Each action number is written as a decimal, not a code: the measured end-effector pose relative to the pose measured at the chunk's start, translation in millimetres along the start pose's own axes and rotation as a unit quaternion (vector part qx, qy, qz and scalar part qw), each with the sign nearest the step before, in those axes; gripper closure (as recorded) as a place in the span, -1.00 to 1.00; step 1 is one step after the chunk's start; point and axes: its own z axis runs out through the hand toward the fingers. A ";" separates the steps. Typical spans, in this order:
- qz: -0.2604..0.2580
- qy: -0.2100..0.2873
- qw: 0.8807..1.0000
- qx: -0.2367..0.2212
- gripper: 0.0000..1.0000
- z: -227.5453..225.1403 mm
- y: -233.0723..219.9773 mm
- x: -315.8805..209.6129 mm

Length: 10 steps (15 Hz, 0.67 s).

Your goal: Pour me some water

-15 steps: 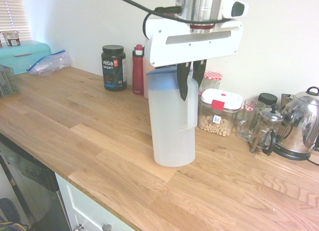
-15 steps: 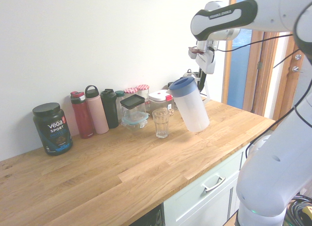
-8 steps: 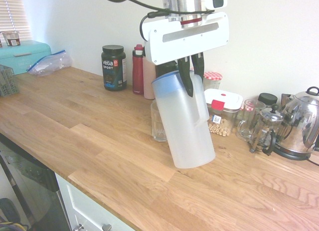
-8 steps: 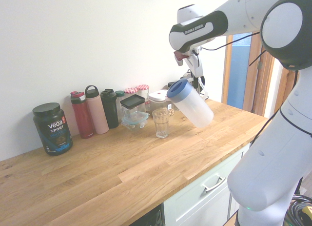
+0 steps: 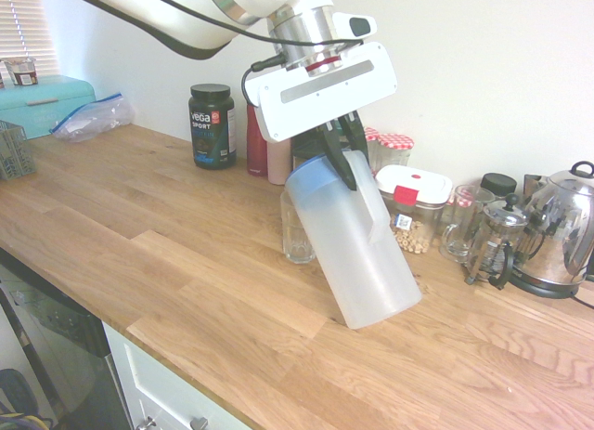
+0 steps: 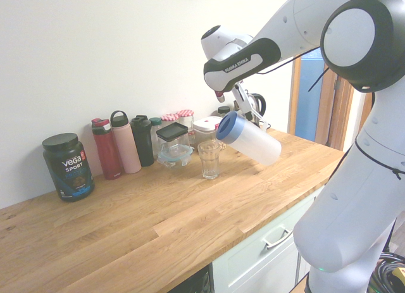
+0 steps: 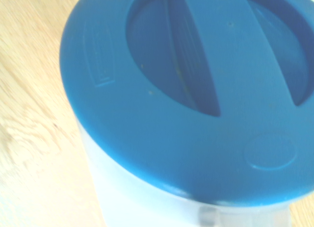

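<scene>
Tilting hard now: the translucent white plastic pitcher with the blue lid point(image 5: 348, 244) leans well over, lid end still higher and toward the clear empty drinking glass point(image 5: 295, 228), base end lower and swung away. The white two-finger gripper point(image 5: 336, 151) has its jaws closed on the pitcher near the lid, by the handle. In the second exterior view the pitcher point(image 6: 251, 138) hangs clear above the pale oak plank surface point(image 6: 190, 211), lid rim just beside the glass point(image 6: 209, 159), at about 2 o'clock from it and a little higher.

Against the frame a second back: the pitcher then hung nearly upright and hid the glass in the first exterior view. Half a second back it showed a moderate lean. Now the lean is much steeper, and the arm has carried it across toward the glass and slightly down.

Reading: the pour is being set up, not yet delivering. No stream visible, and the glass looks empty. Whether the pitcher holds water I cannot tell through the cloudy wall. Wrist view shows mostly the blue lid point(image 7: 196, 85) close up, blurred.

Risk as judged: the lid edge does not look squarely over the glass mouth, so the first water could land on the surface.
</scene>
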 end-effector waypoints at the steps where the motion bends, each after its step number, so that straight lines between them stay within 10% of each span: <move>1: 0.001 -0.003 1.000 -0.009 1.00 1.1 -1.0 1.3; 10: -0.007 0.002 0.998 -0.058 1.00 -11.8 -15.4 12.1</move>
